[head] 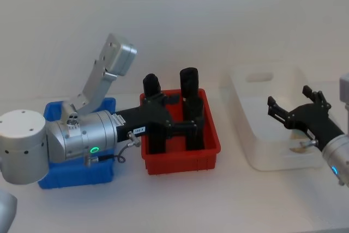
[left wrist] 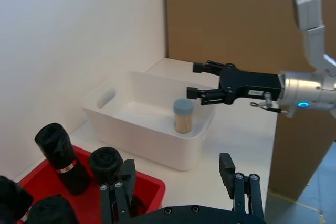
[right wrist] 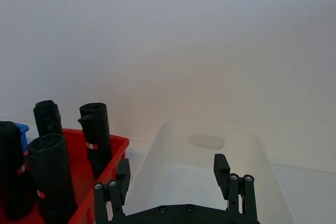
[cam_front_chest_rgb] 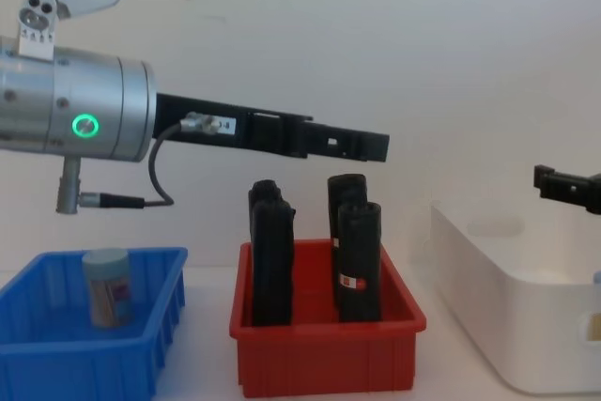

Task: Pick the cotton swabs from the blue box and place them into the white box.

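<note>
One cotton swab jar (cam_front_chest_rgb: 105,286) with a pale blue lid stands upright in the blue box (cam_front_chest_rgb: 94,349) at the left. Another jar (left wrist: 183,116) stands inside the white box (left wrist: 142,129) near its front wall. My left gripper (left wrist: 176,177) is open and empty, stretched out level above the red bin (head: 182,159), a little above the things in it. The right gripper (left wrist: 192,80) hovers open and empty over the white box (head: 256,145), a little above the jar in it. In the head view my left arm covers much of the blue box (head: 76,175).
The red bin (cam_front_chest_rgb: 324,359) between the two boxes holds several tall black rolls (cam_front_chest_rgb: 360,260) standing upright. A wall runs close behind all the bins. Bare table lies in front of them.
</note>
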